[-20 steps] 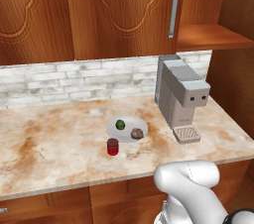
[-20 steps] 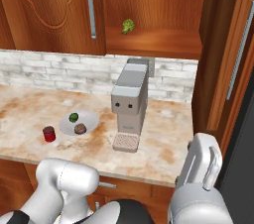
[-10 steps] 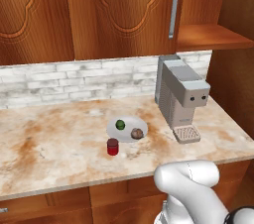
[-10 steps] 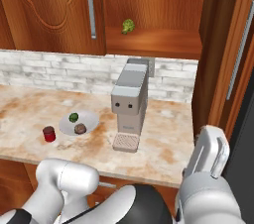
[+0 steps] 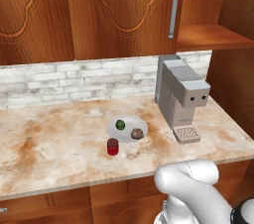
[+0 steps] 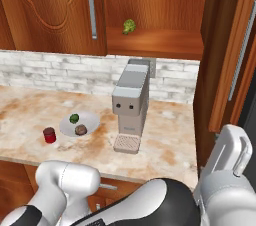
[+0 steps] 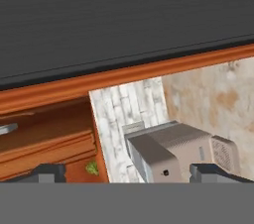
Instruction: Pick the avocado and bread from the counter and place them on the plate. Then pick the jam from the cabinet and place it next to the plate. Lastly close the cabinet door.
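A marbled bench (image 5: 54,143) holds a white plate (image 5: 127,130) near its middle, carrying the dark green avocado (image 5: 120,125) and brown bread (image 5: 136,133). The red jam (image 5: 113,146) stands just beside the plate, toward the front edge. The cabinet door (image 6: 235,60) hangs open at right. The end effector (image 7: 130,173) has its 2 fingertips spread wide, holding nothing.

counter (image 5: 59,148) — plate (image 5: 128,133); jam (image 5: 113,146); coffee machine (image 5: 181,97)
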